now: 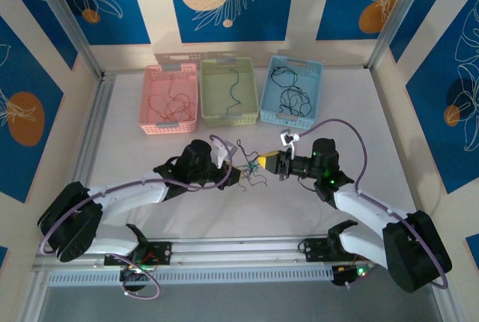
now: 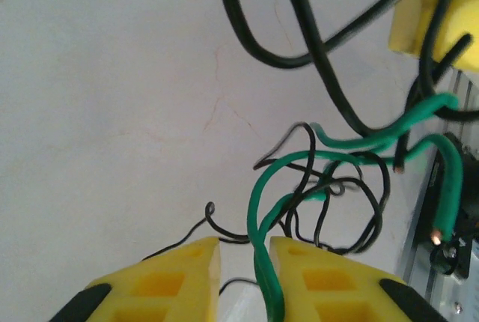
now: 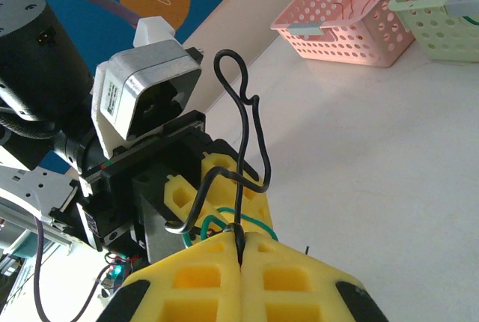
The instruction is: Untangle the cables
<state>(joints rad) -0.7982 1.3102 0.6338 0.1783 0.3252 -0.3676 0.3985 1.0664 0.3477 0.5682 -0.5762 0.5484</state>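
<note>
Green and black cables [image 2: 359, 142]; pink basket [image 1: 171, 129], seemingly red wires [image 1: 168, 101] inside; pale green basket [image 1: 228, 120]; blue basket [image 1: 283, 118]

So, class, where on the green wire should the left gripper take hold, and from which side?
Probably the lower straight run of the green wire, below where the black wires cross it. That stretch lies between the open fingers of the left gripper, so closing on its two flanks there should catch green alone. Higher up it bends among black loops.
</note>
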